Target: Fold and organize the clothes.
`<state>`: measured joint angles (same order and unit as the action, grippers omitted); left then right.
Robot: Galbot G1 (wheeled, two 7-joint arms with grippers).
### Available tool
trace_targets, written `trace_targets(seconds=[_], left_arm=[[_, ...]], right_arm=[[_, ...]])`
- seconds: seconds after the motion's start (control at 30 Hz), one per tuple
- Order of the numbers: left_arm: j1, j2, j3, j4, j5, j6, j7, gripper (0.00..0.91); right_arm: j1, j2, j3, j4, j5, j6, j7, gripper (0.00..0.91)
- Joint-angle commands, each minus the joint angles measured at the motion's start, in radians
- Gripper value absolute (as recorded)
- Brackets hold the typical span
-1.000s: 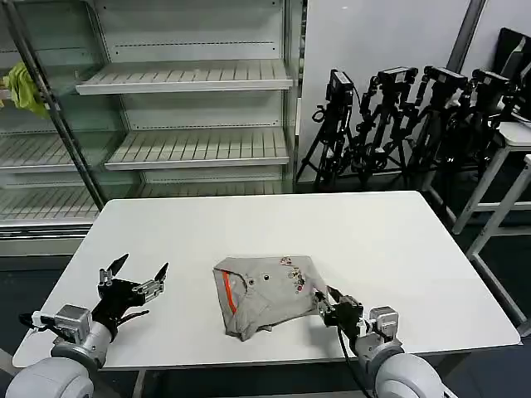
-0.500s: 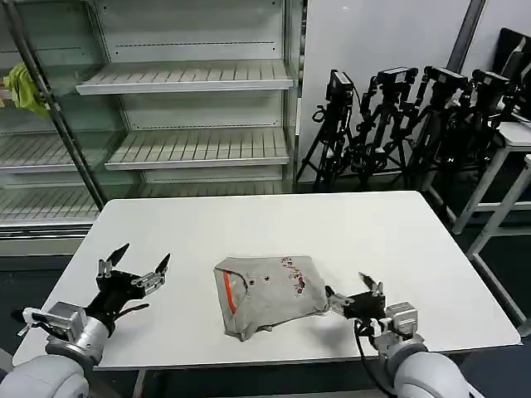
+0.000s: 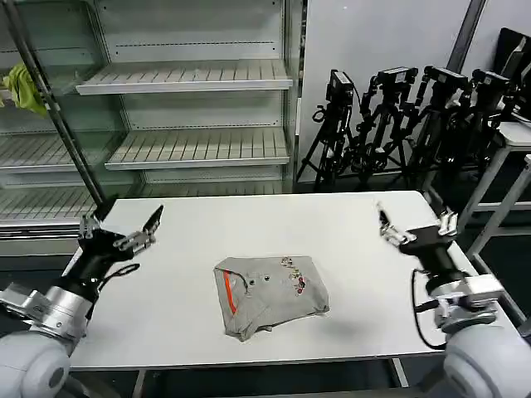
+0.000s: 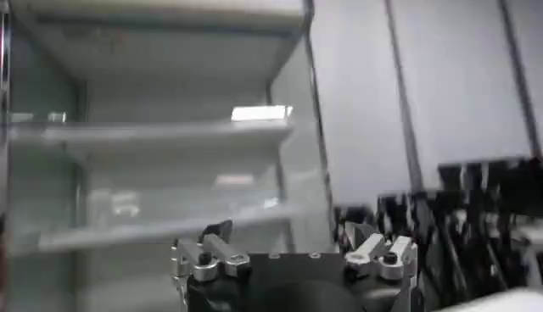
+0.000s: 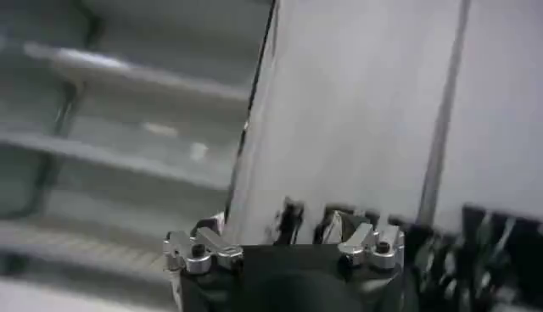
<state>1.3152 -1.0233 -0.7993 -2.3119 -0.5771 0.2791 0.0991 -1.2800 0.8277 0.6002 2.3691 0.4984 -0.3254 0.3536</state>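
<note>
Centrally, folded shirt (image 3: 267,292) on table (image 3: 207,232), left hand (image 3: 121,233) and right hand (image 3: 416,229) splayed wide, lifted near side edges

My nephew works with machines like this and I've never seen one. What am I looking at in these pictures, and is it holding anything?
This is a two-armed robot standing at a white table. The wide picture comes from a camera on its head, looking down at the work. The other two come from cameras on its wrists and mostly show shelving and the wall beyond. Each arm ends in a two-fingered claw: the left gripper is raised above the table's left side, the right gripper above its right side. Both are open and hold nothing. In the middle of the table lies a light grey shirt, roughly folded, with an orange-red stripe. Behind stand empty shelves and camera tripods.
</note>
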Motion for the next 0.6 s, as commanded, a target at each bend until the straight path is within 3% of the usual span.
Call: trace_targets(seconds=[0.03,0.23,0.6], left_arm=[[-0.122,-0.030,-0.040,0.012,0.000,-0.065,0.077,0.907],[-0.110,-0.052,-0.027,0.023,0.034,-0.053,0.073,0.907],[-0.109,-0.055,-0.026,0.021,0.034,-0.046,0.071,0.907]], right_arm=[[-0.127,0.113,0.362,0.043,-0.189,0.157,-0.136,0.907],[-0.125,0.160,0.349,0.041,-0.254,0.160,-0.143,0.907],[-0.099,0.200,0.326,0.018,-0.245,0.138,-0.165,0.907]])
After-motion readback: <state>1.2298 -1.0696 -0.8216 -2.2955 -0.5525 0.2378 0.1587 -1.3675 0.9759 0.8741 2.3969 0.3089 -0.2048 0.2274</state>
